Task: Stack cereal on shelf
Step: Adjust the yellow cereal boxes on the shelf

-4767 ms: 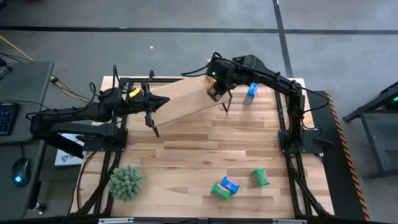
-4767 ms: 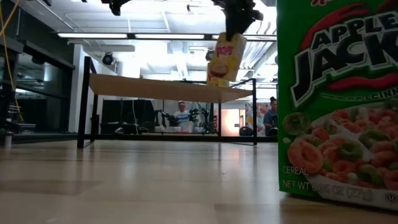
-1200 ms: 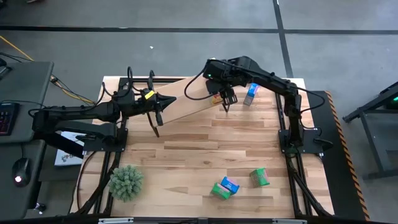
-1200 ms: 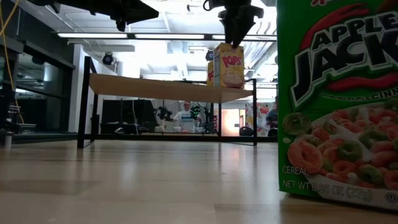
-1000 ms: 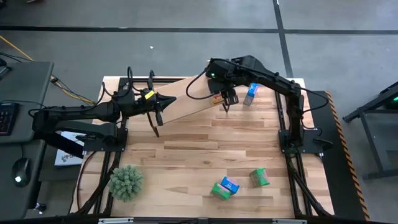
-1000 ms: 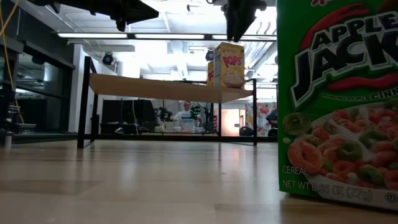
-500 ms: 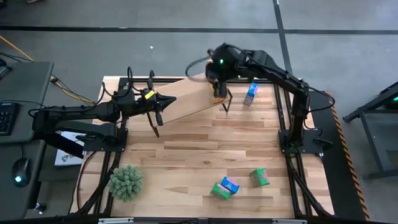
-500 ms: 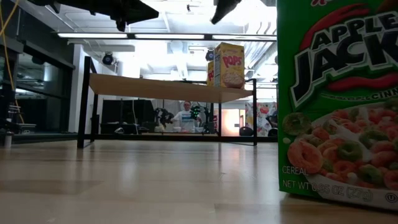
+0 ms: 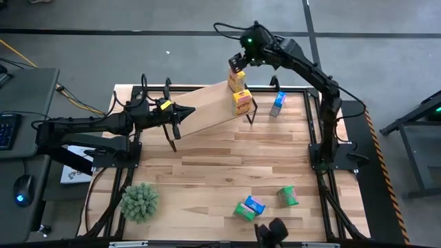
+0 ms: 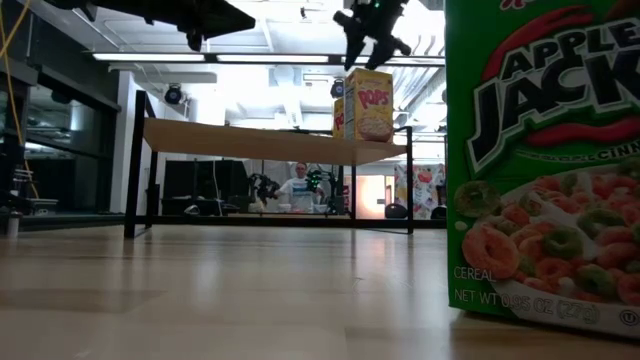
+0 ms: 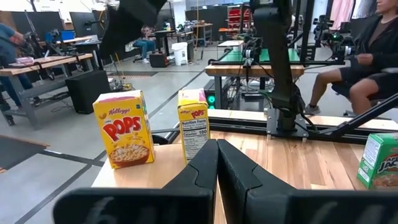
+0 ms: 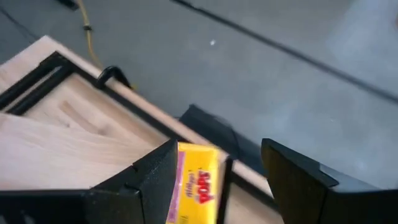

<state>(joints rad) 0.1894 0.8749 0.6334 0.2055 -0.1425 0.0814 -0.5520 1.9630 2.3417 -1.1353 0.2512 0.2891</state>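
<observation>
2 yellow Pops cereal boxes [image 9: 242,101] & [image 9: 236,80] stand upright side by side on the right end of the wood shelf [image 9: 203,108]; R gripper [image 9: 236,67] hangs above the farther box w/ fingers spread wide, gripping nothing, box seen btwn the fingers in the right wrist view. L gripper [image 9: 180,114] sits over the shelf's left end, fingers pressed together, empty. Blue cereal box [image 9: 278,104] stands on the tabletop [image 9: 207,172] just right of the shelf; 2 green boxes [image 9: 287,196], [image 9: 243,211] & a blue one [image 9: 254,204] lie near the front edge, spiky green plant [image 9: 140,201] front-left, big Apple Jacks box [image 10: 545,160] close to the low cam.
</observation>
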